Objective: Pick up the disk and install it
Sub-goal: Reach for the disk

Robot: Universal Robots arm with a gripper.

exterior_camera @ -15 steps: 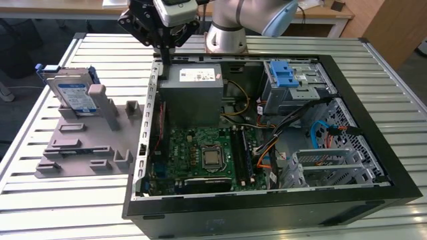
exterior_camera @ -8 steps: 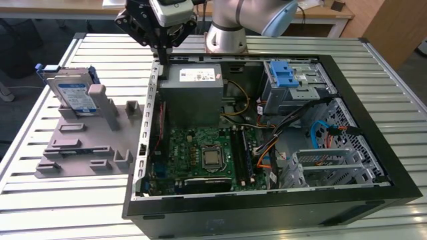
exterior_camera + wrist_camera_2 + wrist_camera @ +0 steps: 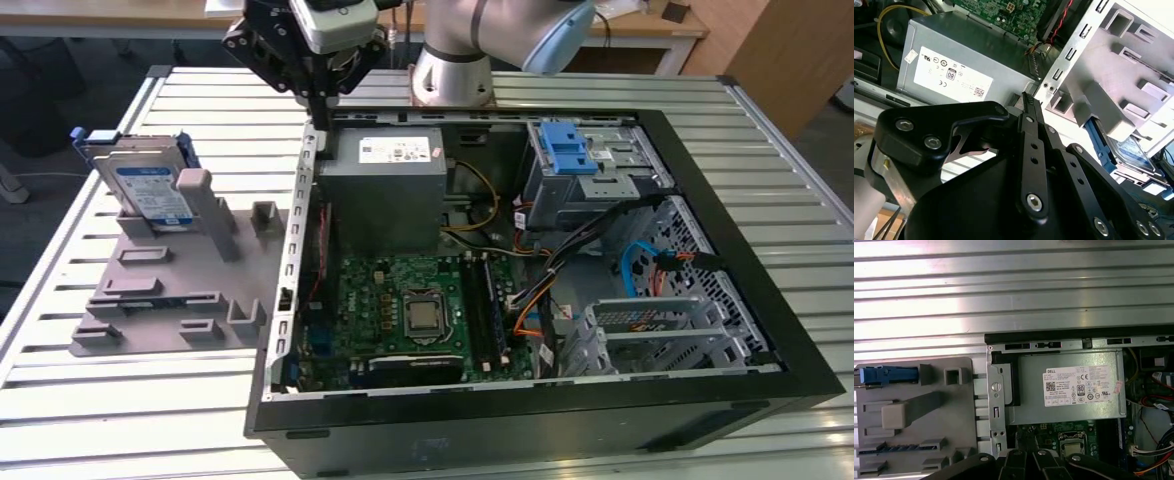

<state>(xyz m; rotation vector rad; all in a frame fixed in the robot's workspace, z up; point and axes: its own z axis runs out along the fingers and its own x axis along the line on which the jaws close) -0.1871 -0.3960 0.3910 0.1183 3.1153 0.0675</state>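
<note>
Well apart from the open computer, the disk [image 3: 144, 186] stood on edge at the exterior view's left. It was a flat silver rectangle with a glossy blue-and-white label, framed by a blue plastic carrier. It leaned slightly in a slot at the far end of a matte grey plastic holder [image 3: 160, 300], a plate studded with blocky pegs and ribs. In the second wrist view the disk [image 3: 1132, 150] showed beneath the holder's pale grey blocks, and in the first wrist view its blue carrier [image 3: 889, 375] sat at the holder's edge.

The holder lay on a ribbed aluminium table [image 3: 80, 420]. Just to its right was a black tower case [image 3: 534, 425] with its side removed, exposing a green circuit board [image 3: 400, 310], a boxy grey power supply [image 3: 387, 185] with a white sticker, and a perforated metal cage [image 3: 587, 165] with a blue latch.

The gripper [image 3: 320, 118], made of black jointed links, hung at the case's far-left corner beside the power supply. Its slim fingers were pressed together on nothing, seen close up in the second wrist view [image 3: 1027, 100]. Whether it touched the rim could not be told.
</note>
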